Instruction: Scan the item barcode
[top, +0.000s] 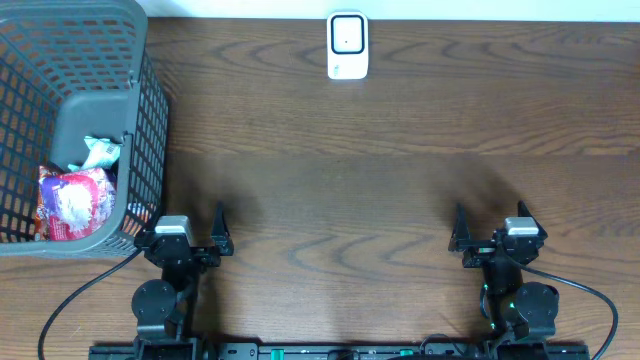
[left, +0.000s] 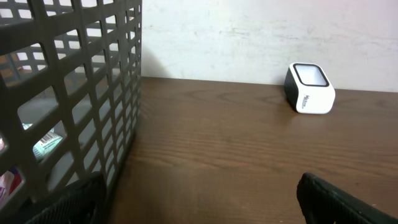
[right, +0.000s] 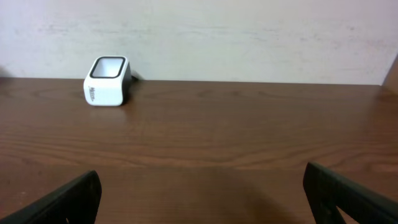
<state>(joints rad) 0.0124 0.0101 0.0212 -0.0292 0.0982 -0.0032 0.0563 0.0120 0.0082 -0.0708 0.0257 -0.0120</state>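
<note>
A white barcode scanner (top: 347, 45) stands at the far edge of the table, its window facing up; it also shows in the left wrist view (left: 309, 88) and the right wrist view (right: 107, 81). The items lie in a grey mesh basket (top: 150, 120) at the left: a pink and red packet (top: 72, 200) and a white and green pack (top: 100, 153), whose label shows through the mesh (left: 46, 144). My left gripper (top: 185, 225) rests open near the basket's front corner, holding nothing. My right gripper (top: 490, 215) rests open at the front right, also holding nothing.
The basket wall (left: 68, 93) rises close on the left of my left gripper (left: 199, 199). Bare wooden table (right: 249, 137) stretches from my right gripper (right: 202, 193) to the scanner. A pale wall bounds the table's far edge.
</note>
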